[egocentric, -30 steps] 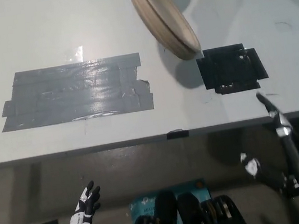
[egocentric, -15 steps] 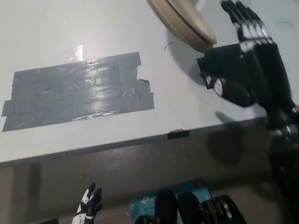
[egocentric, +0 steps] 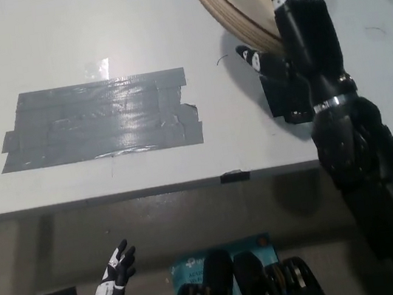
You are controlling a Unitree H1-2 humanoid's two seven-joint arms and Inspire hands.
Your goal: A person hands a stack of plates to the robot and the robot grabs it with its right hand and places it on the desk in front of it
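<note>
A stack of tan plates (egocentric: 230,4) hangs tilted on edge above the desk at the top middle, running out of the picture's top. My black right hand (egocentric: 296,23) is raised against the stack's right side, open, with its fingers spread along the plates' face and the thumb under the lower rim. It has not closed on them. The person holding the stack is out of view. My white left hand (egocentric: 115,272) rests low at the lower left, below the desk's edge, fingers apart.
The grey desk (egocentric: 52,36) carries a wide patch of grey tape (egocentric: 99,122) at left and a black tape square (egocentric: 281,93) partly hidden behind my right forearm. The desk's front edge (egocentric: 151,192) crosses the picture.
My right arm rose from below the desk's edge up over the black tape square to the plates. The stack shifted up and to the right. The left hand stayed put.
</note>
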